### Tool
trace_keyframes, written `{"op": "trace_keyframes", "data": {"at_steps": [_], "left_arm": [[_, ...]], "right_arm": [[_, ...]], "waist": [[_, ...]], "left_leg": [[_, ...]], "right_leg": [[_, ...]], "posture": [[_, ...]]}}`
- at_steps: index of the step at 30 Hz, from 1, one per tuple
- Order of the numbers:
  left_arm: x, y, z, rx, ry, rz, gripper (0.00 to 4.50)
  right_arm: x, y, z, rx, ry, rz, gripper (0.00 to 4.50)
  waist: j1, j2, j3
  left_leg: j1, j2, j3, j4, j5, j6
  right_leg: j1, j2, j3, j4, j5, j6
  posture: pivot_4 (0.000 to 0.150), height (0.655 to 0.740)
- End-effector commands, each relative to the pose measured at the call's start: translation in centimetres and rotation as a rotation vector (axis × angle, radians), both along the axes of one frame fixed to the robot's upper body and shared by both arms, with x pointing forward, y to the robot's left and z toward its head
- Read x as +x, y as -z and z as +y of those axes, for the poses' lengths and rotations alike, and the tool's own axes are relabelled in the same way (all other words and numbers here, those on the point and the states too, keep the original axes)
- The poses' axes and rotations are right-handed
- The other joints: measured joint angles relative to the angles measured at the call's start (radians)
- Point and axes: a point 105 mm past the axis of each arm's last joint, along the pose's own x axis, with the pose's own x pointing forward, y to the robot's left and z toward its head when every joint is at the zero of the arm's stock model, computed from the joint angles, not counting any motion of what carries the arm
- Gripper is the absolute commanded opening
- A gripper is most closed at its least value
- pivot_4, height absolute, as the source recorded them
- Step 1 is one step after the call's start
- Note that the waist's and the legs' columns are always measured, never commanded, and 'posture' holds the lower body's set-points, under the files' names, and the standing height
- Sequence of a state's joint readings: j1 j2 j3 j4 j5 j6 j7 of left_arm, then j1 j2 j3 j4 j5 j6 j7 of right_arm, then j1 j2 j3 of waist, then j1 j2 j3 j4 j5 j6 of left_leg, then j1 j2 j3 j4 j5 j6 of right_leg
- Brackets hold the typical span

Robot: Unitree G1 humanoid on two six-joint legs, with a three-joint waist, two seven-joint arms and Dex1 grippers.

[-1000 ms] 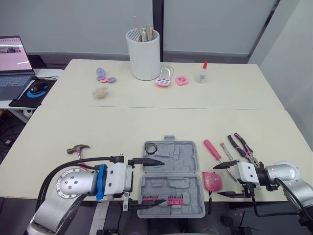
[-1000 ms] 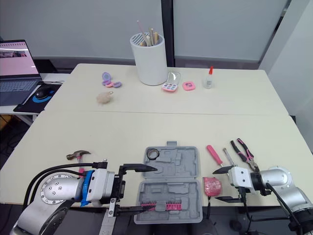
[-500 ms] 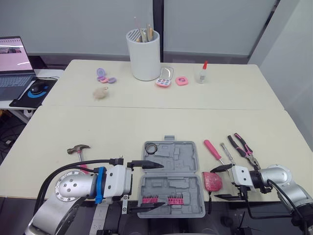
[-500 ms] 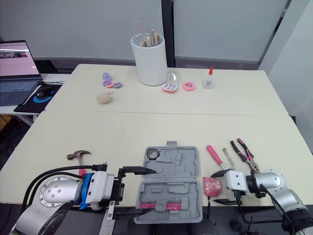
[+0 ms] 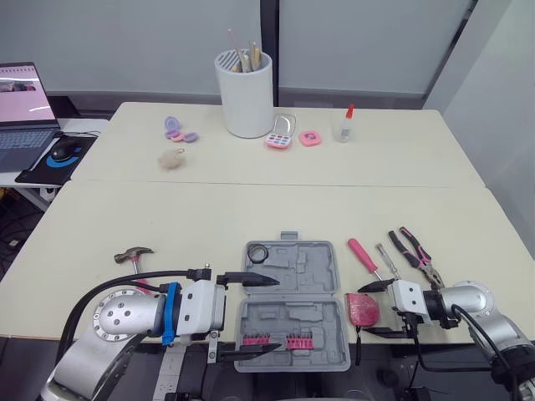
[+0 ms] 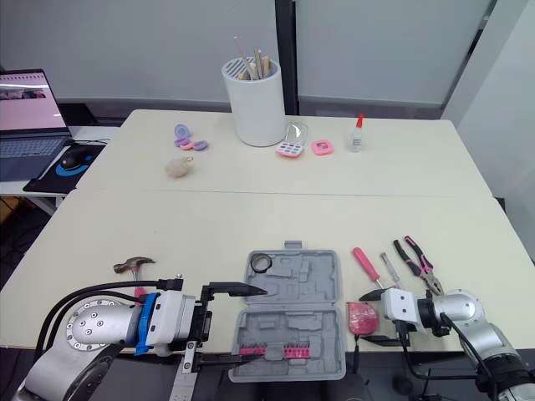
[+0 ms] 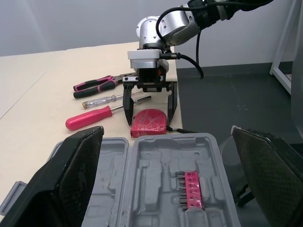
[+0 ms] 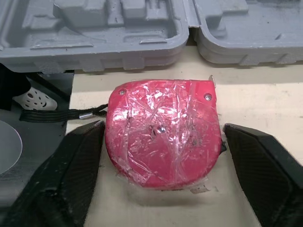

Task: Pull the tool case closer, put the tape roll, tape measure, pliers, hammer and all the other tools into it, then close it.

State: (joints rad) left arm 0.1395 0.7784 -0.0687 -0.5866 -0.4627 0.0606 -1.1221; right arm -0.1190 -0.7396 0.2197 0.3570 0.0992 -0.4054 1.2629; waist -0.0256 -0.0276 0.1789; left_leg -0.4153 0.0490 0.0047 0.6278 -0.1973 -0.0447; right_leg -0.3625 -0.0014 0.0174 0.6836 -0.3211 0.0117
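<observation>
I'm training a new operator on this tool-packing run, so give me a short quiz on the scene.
1. True or false: the tape roll lies inside the case.
2. The right gripper is: A open around the tape measure; B shut on it; C away from it.
3. Fill in: the hammer lies to the case's ___ (robot's side).
Key: 1 true; 2 A; 3 left.

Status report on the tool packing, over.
Right gripper open, fingers flanking tape measure. Left gripper open at open tool case. Nothing blocking.
</observation>
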Motion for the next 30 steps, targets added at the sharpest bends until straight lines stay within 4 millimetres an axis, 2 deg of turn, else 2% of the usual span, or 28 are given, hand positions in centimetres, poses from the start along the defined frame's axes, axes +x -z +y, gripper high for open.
{"op": "trace_keyframes", "data": {"at_steps": [1, 3, 8, 12, 14, 17, 21, 24, 30], "left_arm": [[0.1, -0.9, 0.0, -0.005, 0.001, -0.044, 4.50], [0.2, -0.9, 0.1, -0.004, -0.007, -0.042, 4.50], [1.1, -1.2, 1.2, -0.024, -0.086, -0.015, 4.50], [1.8, -1.5, 2.4, -0.032, -0.153, 0.005, 4.50], [2.0, -1.7, 2.6, -0.025, -0.168, 0.009, 4.50], [2.9, -1.8, 3.0, -0.025, -0.221, 0.002, 4.50], [3.0, -1.8, 3.1, -0.035, -0.242, 0.025, 4.50], [3.4, -1.7, 3.3, -0.022, -0.259, 0.063, 4.50], [4.0, -1.7, 3.5, 0.002, -0.263, 0.080, 4.50]], "right_arm": [[0.1, -0.8, -0.2, 0.009, -0.020, -0.053, 3.16], [0.1, -1.5, -0.3, 0.002, -0.049, -0.093, 3.16], [0.2, -5.3, 0.3, -0.007, -0.099, -0.132, 3.16], [1.0, -8.4, 1.6, -0.108, -0.101, -0.151, 3.16], [2.1, -9.7, 2.4, -0.204, -0.093, -0.185, 3.16], [3.2, -11.7, 4.8, -0.252, -0.084, -0.183, 3.16], [4.8, -12.5, 7.0, -0.281, -0.024, -0.220, 3.16], [5.4, -12.3, 8.7, -0.278, -0.026, -0.217, 3.16], [7.4, -9.8, 8.9, -0.372, 0.008, -0.232, 3.16]], "waist": [[0.000, 0.000, 0.000], [0.000, 0.000, 0.000], [0.000, 0.001, 0.000], [-0.002, 0.002, 0.000], [-0.002, 0.002, 0.000], [-0.003, 0.002, 0.001], [-0.001, 0.001, 0.000], [0.002, 0.001, 0.000], [0.001, 0.001, 0.000]], "left_leg": [[0.000, 0.000, 0.000, 0.000, 0.000, 0.000], [0.000, 0.000, 0.000, 0.000, 0.000, 0.000], [0.000, 0.000, 0.000, 0.000, 0.000, 0.000], [0.000, 0.001, -0.001, 0.000, 0.000, 0.000], [0.001, 0.002, -0.001, 0.000, 0.000, 0.000], [0.001, 0.001, 0.000, 0.000, 0.000, 0.000], [0.000, 0.000, -0.001, 0.000, 0.000, 0.000], [-0.004, -0.001, 0.000, 0.000, 0.000, 0.000], [-0.003, -0.001, 0.000, 0.001, 0.000, 0.000]], "right_leg": [[0.000, 0.000, 0.000, 0.000, 0.000, 0.000], [0.000, 0.000, 0.000, 0.000, 0.000, 0.000], [0.000, -0.001, 0.000, 0.000, 0.000, 0.000], [0.000, -0.002, 0.000, 0.001, 0.000, 0.000], [0.000, -0.001, -0.001, 0.001, 0.000, 0.000], [-0.002, -0.001, 0.000, 0.003, 0.000, 0.000], [-0.002, -0.002, 0.000, 0.003, 0.000, -0.001], [-0.006, -0.002, 0.000, 0.004, 0.000, -0.001], [-0.007, -0.002, 0.000, 0.006, 0.000, -0.001]], "posture": [[0.150, 0.7400], [0.150, 0.7400], [0.150, 0.7400], [0.150, 0.7400], [0.150, 0.7400], [0.150, 0.7400], [0.150, 0.7400], [0.150, 0.7400], [0.150, 0.7400]]}}
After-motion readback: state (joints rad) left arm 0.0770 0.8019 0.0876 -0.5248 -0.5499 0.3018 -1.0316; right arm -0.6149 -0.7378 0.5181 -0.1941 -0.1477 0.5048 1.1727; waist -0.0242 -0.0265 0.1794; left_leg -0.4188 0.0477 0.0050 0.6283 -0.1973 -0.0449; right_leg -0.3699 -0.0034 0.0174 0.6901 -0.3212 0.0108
